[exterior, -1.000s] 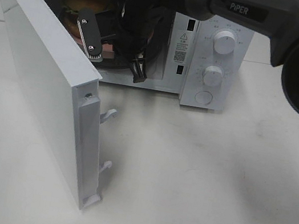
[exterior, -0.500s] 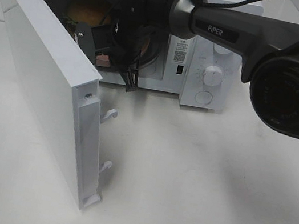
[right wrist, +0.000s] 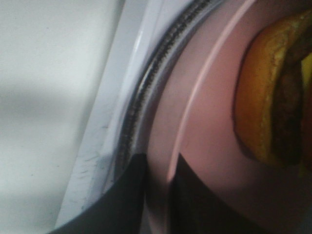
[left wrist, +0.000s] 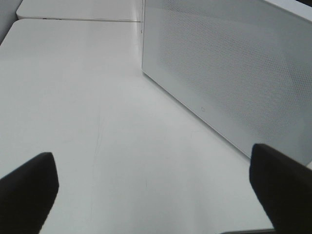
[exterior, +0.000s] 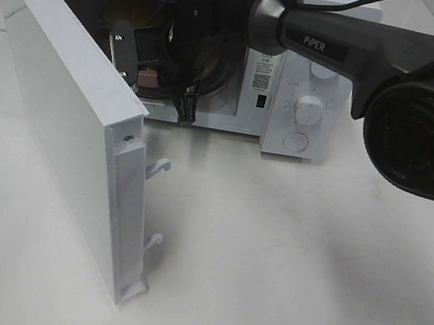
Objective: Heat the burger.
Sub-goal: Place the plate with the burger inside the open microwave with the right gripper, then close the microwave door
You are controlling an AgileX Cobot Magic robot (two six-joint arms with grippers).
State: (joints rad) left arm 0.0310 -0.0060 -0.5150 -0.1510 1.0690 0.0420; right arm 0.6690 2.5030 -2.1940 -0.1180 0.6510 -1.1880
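Exterior high: the right fingers (exterior: 127,50) reach inside the microwave (exterior: 299,76), the burger (exterior: 131,6) just beyond them on the pink plate (exterior: 149,79). The arm (exterior: 347,46) reads "PiPER"; the microwave's sticker (exterior: 261,76) is illegible.

Left wrist: the left fingers (left wrist: 29,187) gape wide over the worktop (left wrist: 97,97), empty.

Right wrist: narrowly parted fingers straddle the plate's rim; clamped or not, cannot tell. Soft and stacked, the burger would likely squash; the stiff rim looks the better hold.
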